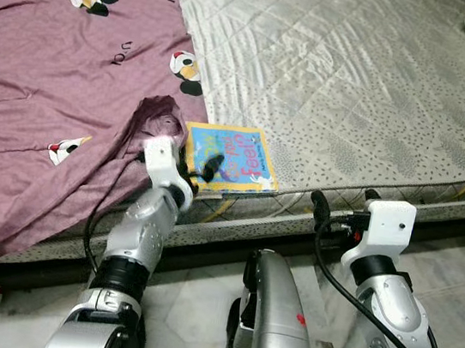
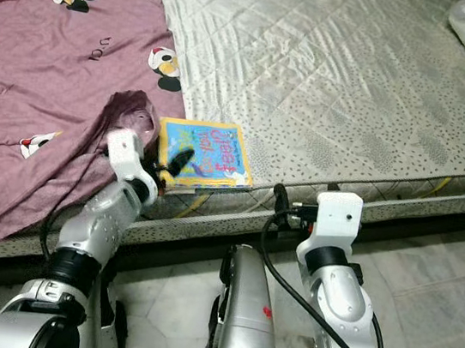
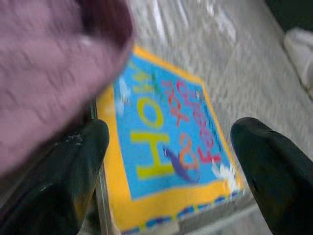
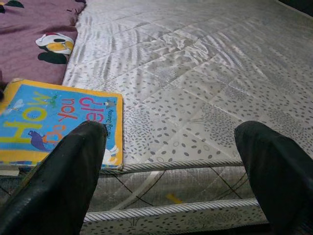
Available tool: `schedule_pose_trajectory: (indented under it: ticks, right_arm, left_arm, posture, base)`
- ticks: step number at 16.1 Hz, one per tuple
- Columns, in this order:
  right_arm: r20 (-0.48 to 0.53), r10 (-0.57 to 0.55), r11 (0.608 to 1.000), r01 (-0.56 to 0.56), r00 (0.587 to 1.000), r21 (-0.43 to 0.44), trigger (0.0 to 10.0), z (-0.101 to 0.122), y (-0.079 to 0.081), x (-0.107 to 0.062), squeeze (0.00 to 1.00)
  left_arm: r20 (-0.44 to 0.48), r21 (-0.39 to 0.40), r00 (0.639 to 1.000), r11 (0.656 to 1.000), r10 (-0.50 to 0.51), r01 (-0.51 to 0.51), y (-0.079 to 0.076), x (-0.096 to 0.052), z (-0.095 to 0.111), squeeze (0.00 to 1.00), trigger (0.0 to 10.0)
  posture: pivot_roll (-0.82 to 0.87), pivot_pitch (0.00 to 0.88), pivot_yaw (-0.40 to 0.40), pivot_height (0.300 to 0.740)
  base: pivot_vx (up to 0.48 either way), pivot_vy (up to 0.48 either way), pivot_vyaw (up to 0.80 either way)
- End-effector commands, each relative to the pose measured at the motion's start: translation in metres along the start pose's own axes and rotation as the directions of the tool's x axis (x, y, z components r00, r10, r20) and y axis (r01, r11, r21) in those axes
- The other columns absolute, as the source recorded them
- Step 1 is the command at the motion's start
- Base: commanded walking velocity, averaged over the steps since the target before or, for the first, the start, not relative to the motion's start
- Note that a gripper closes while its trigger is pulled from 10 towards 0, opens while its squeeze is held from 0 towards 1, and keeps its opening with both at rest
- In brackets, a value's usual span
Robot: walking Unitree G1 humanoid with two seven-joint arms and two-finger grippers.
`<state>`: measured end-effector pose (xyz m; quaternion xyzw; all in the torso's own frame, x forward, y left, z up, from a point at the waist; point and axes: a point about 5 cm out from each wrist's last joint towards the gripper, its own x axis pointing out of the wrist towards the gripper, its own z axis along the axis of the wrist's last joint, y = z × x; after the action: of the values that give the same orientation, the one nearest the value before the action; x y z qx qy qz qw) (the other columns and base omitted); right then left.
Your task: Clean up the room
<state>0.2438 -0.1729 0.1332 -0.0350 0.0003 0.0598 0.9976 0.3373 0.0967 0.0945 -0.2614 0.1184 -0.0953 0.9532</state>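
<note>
Silver forearms fill the foreground; at eleven o'clock the left gripper (image 1: 201,166), jaws spread, reaches over the picture book (image 1: 233,158) (mattress (image 1: 357,88) edge, beside the maroon blanket (image 1: 54,88)); right gripper (image 1: 342,208) waits released.

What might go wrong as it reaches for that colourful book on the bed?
The book lies at the mattress edge, so a nudge could tip it off. The purple blanket bunches right beside the open left end effector, so a finger might snag the cloth instead.
</note>
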Motion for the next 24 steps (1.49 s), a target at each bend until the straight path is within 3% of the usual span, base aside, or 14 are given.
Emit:
schedule_pose_trajectory:
  ticks: [1, 3, 6, 10, 13, 18, 21, 24]
  right_arm:
    - [-0.009, -0.010, 1.000, 0.010, 1.000, -0.002, 10.0, -0.003, -0.002, 0.001, 0.00]
    - [-0.004, -0.004, 1.000, 0.004, 1.000, 0.001, 10.0, -0.002, 0.000, 0.003, 0.00]
    - [-0.001, 0.001, 1.000, -0.001, 1.000, 0.002, 10.0, -0.002, 0.001, 0.005, 0.00]
    - [0.004, -0.001, 1.000, 0.001, 1.000, 0.000, 10.0, -0.001, 0.001, 0.006, 0.00]
    - [0.006, -0.011, 1.000, 0.011, 1.000, -0.003, 10.0, 0.000, 0.000, 0.004, 0.00]
    - [0.006, -0.012, 1.000, 0.012, 1.000, -0.009, 10.0, 0.003, -0.005, -0.001, 0.00]
    - [0.011, -0.011, 1.000, 0.012, 1.000, -0.014, 10.0, 0.005, -0.006, -0.003, 0.00]
    - [0.013, -0.017, 1.000, 0.017, 1.000, -0.021, 10.0, 0.007, -0.008, -0.004, 0.00]
  left_arm:
    - [0.005, -0.049, 0.999, 0.998, 0.046, -0.046, 0.004, -0.005, -0.004, 0.00, 10.0]
    - [0.009, -0.124, 0.995, 0.987, 0.103, -0.102, 0.008, -0.014, -0.009, 0.00, 10.0]
    - [-0.090, -0.202, 0.989, 0.971, 0.114, -0.130, 0.011, -0.020, -0.027, 0.00, 10.0]
    - [-0.124, -0.202, 0.986, 0.970, 0.110, -0.134, 0.010, -0.015, -0.029, 0.00, 10.0]
    - [-0.127, -0.244, 0.986, 0.960, 0.106, -0.135, 0.016, -0.003, -0.020, 0.00, 10.0]
    - [-0.222, -0.265, 0.971, 0.953, 0.089, -0.148, 0.026, 0.008, -0.026, 0.00, 10.0]
    - [-0.267, -0.253, 0.960, 0.956, 0.082, -0.151, 0.026, 0.011, -0.029, 0.00, 10.0]
    - [-0.262, -0.260, 0.962, 0.954, 0.079, -0.150, 0.029, 0.013, -0.026, 0.00, 10.0]
  posture:
    - [-0.12, 0.185, -0.059, 0.536]
    - [-0.11, 0.181, -0.060, 0.536]
    - [-0.11, 0.176, -0.061, 0.536]
    - [-0.12, 0.173, -0.060, 0.536]
    - [-0.14, 0.175, -0.057, 0.536]
    - [-0.18, 0.186, -0.066, 0.536]
    - [-0.19, 0.188, -0.072, 0.501]
    - [-0.20, 0.190, -0.073, 0.501]
  base:
    - [0.000, 0.000, 0.00]
    - [0.000, 0.000, 0.00]
    - [0.000, 0.000, 0.00]
    - [0.000, 0.000, 0.00]
    - [0.000, 0.000, 0.00]
    - [0.000, 0.000, 0.00]
    - [0.000, 0.000, 0.00]
    - [0.000, 0.000, 0.00]
